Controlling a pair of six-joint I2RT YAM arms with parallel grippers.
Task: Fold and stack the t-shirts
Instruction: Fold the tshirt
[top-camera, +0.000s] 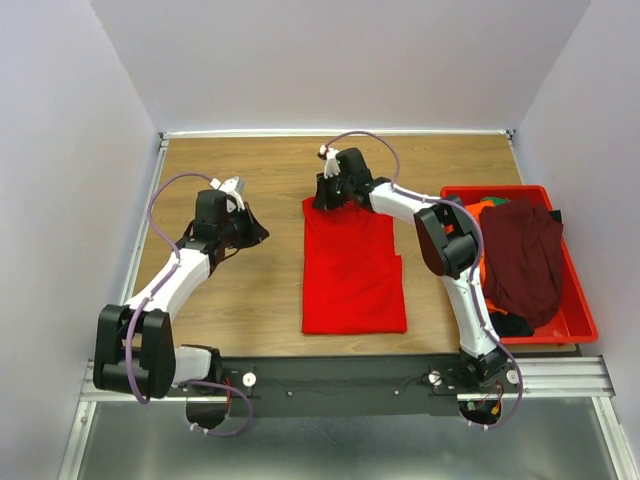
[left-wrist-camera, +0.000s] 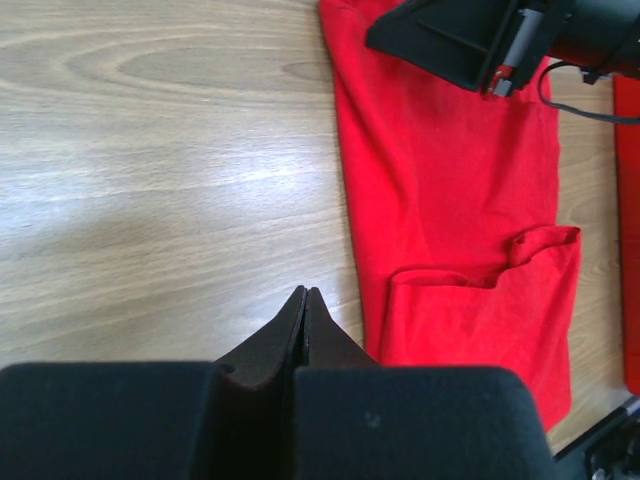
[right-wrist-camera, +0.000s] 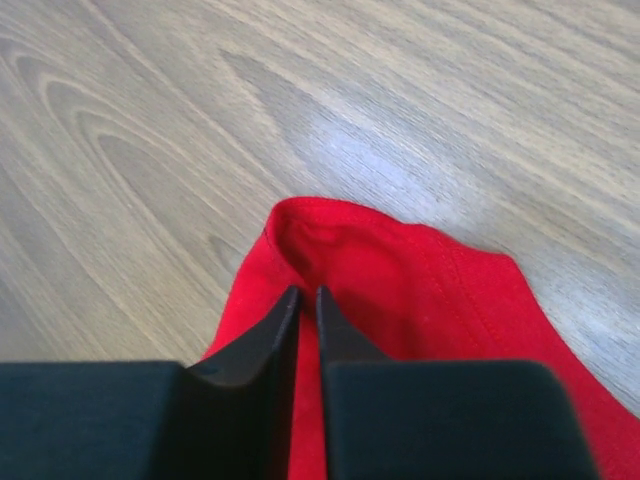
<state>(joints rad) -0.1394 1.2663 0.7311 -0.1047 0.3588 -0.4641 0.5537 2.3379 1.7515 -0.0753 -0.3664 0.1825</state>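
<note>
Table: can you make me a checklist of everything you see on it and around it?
Surface: wood table, no stains seen.
Job's things: red shirt partly folded, flat, mid-table; maroon shirt and orange shirt heaped in bin.
Clutter: nothing seen.
Grippers: left gripper shut, empty, over wood; right gripper shut on red shirt's far edge.
Cables: purple cables loop along both arms.
Surroundings: white walls; metal rail near edge.
</note>
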